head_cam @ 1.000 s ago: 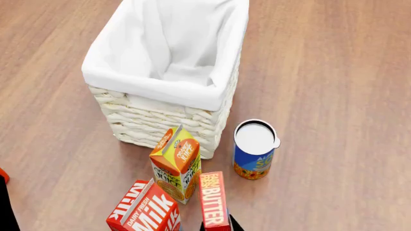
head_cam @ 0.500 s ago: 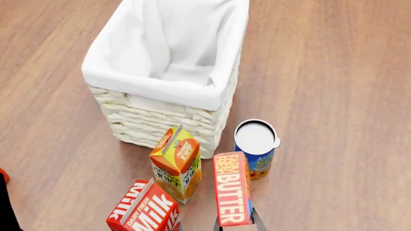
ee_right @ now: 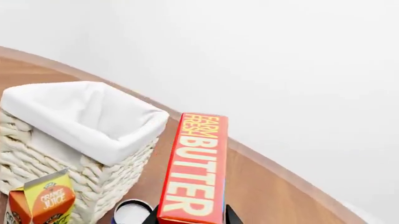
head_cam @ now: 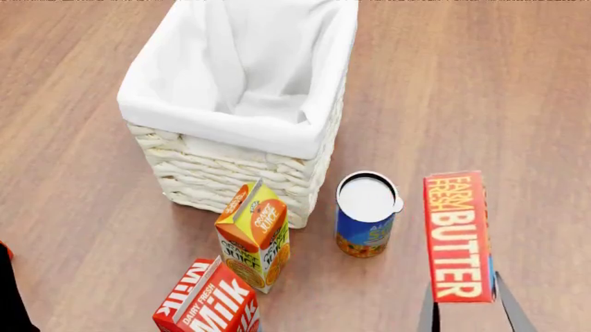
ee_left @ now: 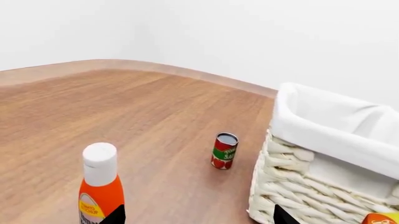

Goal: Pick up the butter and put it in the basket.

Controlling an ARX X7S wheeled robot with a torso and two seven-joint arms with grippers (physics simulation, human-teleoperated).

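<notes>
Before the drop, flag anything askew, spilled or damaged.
Nothing stands out. The butter is held straight in the right gripper; the cartons, can and basket stand upright, with no spills or damage visible.

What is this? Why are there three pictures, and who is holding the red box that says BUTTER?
A robot with two arms is tidying groceries in a computer-made world. One picture comes from a camera on its head, looking down. The other two come from small cameras near each of its hands, so the same things look different.

On the wooden floor stands a big white basket with a cloth inside. Near it are an orange juice carton, a milk carton and a blue can. The left hand's camera also sees an orange bottle and a small red can.

The robot's right gripper is holding the butter up in the air. It is not in the basket yet. The left gripper barely shows.
</notes>
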